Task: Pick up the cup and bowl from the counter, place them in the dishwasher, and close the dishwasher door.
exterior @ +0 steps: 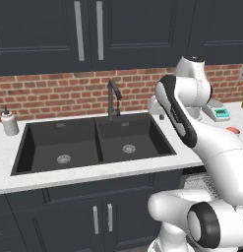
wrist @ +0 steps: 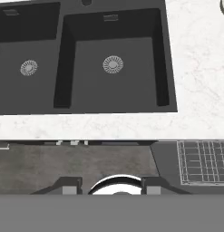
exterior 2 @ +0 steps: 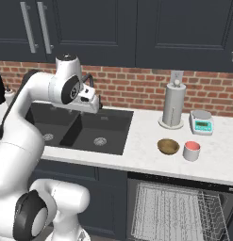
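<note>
Open dishwasher (exterior 2: 177,209) rack nearest, below counter (exterior 2: 146,157). Gripper (wrist: 111,186) above sink (wrist: 86,59), fingers parted, holding nothing. Bowl (exterior 2: 168,146) beside cup (exterior 2: 191,150). No legible writing.

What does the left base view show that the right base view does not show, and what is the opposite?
Only the left base view shows the whole soap bottle on the counter left of the sink.

Only the right base view shows the bowl and the paper-towel roll, and the whole rack of the open dishwasher.

Both share the black double sink, the faucet, the brick wall, the scale, the cup (in the left view just its red top) and the white arm.
</note>
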